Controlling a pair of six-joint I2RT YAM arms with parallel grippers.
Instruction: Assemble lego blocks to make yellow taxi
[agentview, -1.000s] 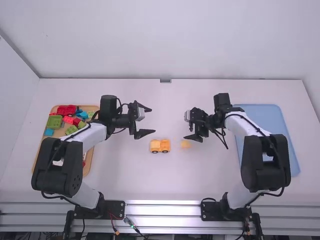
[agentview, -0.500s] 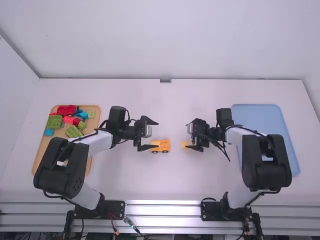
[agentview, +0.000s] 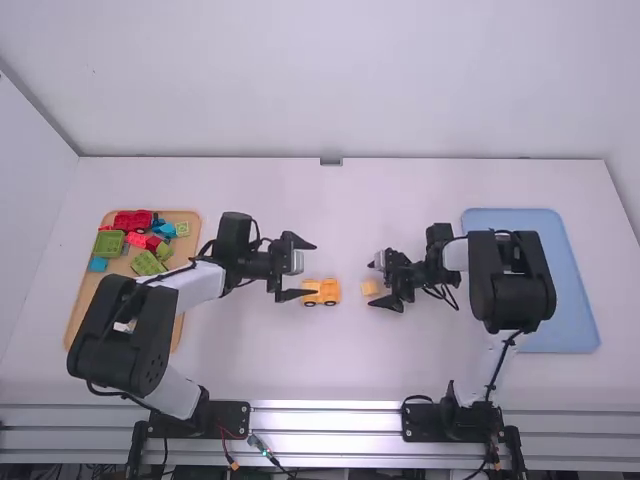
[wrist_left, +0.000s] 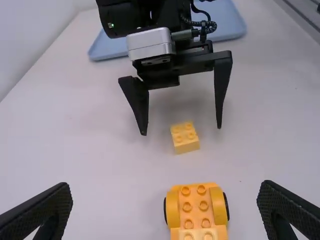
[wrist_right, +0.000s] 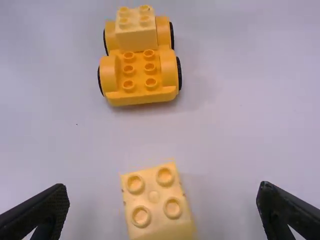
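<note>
Findings: taxi chassis and loose yellow brick at mid-frame, both grippers empty

We find a smooth, matt white table (agentview: 230, 350) spanning the high view. At the right of the frame lies a flat, round-cornered blue tray (agentview: 573, 300), partly under the right arm. At the left sits a tan tray (agentview: 120, 268) holding studded plastic pieces, mostly red, green and blue, heaped loosely.

We record the left gripper (agentview: 316, 268) near the centre, fingers spread, empty. The right gripper (agentview: 372, 284), right of centre, also has its fingers apart, gripping nothing.

Just below centre we note the orange-yellow chassis (agentview: 330, 293): glossy, studded, rounded fenders, black tyres. A paler, boxy block (wrist_right: 136, 38) sits on one end. Just right of it on the table, between the right gripper's fingers, lies the four-studded yellow brick (wrist_right: 160, 227).
</note>
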